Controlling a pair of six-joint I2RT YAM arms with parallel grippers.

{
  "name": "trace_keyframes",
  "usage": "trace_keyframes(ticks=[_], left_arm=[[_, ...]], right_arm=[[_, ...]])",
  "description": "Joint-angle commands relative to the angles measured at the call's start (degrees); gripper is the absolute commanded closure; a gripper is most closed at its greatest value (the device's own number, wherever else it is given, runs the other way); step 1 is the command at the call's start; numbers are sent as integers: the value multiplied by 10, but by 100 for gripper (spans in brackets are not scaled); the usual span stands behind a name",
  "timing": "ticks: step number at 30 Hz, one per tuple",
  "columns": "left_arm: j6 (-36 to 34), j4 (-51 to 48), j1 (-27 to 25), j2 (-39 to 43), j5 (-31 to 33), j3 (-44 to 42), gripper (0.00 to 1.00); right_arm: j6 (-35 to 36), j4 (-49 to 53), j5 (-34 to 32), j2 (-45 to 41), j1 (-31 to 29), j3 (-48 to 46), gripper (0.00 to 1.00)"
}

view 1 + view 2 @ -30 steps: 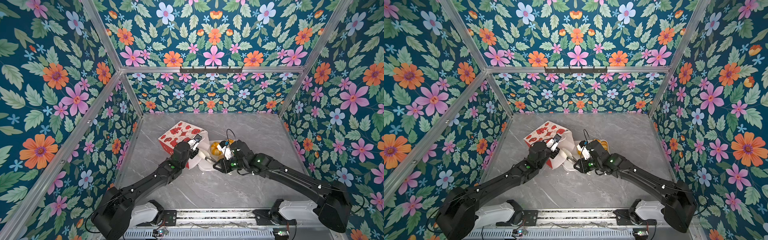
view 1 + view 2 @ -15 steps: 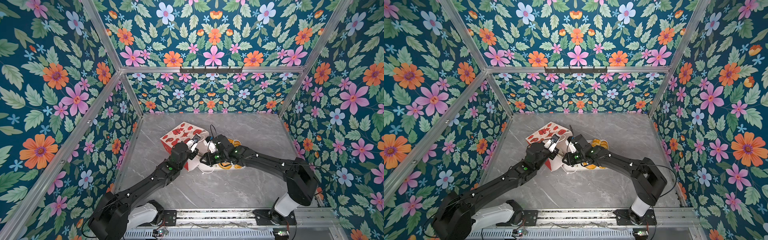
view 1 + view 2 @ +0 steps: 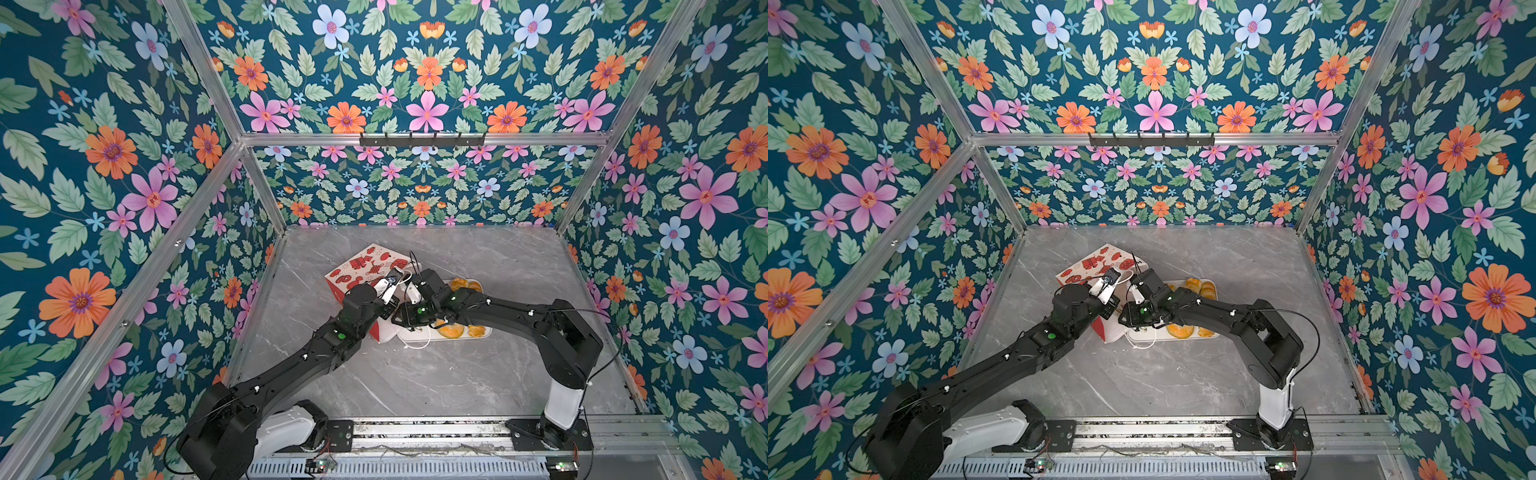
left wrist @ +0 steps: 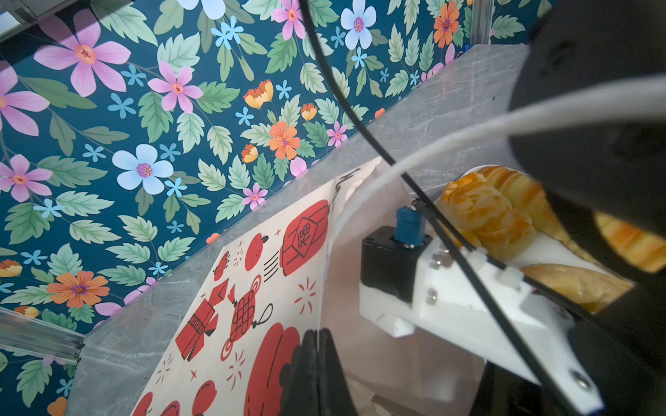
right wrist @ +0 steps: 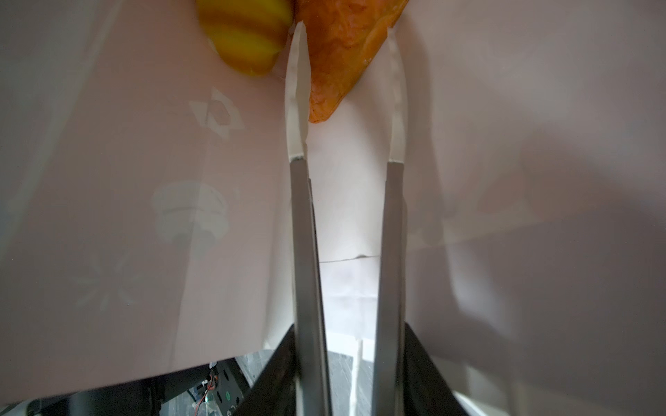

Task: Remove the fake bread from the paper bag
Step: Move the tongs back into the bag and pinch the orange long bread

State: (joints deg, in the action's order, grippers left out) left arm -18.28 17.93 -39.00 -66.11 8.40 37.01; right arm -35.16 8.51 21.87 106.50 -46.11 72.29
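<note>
Bag (image 3: 365, 266) on its side mid-desk, mouth toward tray (image 3: 457, 338). Left fingers (image 4: 317, 345) shut, pinching bag's top wall. Right fingers (image 5: 345, 32) hold tongs, tips inside bag, partly open, straddling tip of orange bread (image 5: 338, 72); yellow piece (image 5: 245, 36) beside it. More bread (image 3: 465, 286) on tray.

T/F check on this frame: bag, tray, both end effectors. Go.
1. The paper bag stands upright. False: it lies on its side.
2. The left end effector is shut on the bag's edge. True.
3. The right end effector reaches inside the bag with tongs, tips apart. True.
4. The white tray is empty. False: fake bread lies on it.
5. The bag is empty. False: an orange piece and a yellow piece are inside.
</note>
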Motion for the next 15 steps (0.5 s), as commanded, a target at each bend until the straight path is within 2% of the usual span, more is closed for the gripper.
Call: trace_keyframes(ticks=[1,10,15], left_arm=[[5,15,0,0,-9,4,100],[9,16,-1,0,-18,1,100],[13,17,-1,-5,-23,0,100]], right_arm=[[-15,-17,19,6,2,11,59],[-38,-22,71,38,13,42,59],[-45,-14,73,56,14,61,61]])
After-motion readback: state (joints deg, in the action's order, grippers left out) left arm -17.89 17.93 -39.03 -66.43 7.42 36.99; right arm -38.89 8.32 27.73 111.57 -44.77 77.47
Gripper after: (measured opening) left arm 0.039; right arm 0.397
